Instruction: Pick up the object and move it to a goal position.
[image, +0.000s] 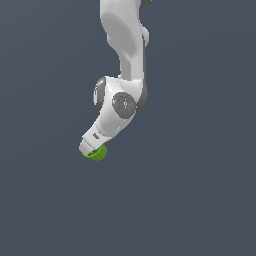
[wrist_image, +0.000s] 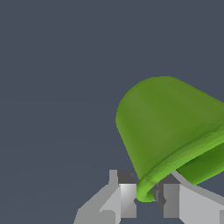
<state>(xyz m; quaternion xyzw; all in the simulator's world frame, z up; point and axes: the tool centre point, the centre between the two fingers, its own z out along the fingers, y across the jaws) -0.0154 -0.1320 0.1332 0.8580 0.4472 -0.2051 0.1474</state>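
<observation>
The bright green round cup (wrist_image: 166, 122) fills much of the wrist view, tilted with its closed base pointing away from the camera. Its rim sits between my two grey fingers (wrist_image: 124, 194). My gripper (wrist_image: 146, 194) is shut on the cup's rim wall, one finger outside and one inside. In the exterior view the white arm comes down from the top, and the cup (image: 98, 154) shows as a small green shape at the tip of the hand (image: 90, 144). The fingers are hidden there. The cup's inside and any mark in it are mostly out of sight.
A plain dark grey-blue surface (image: 190, 200) lies all around in both views. No other objects, edges or goal marker show.
</observation>
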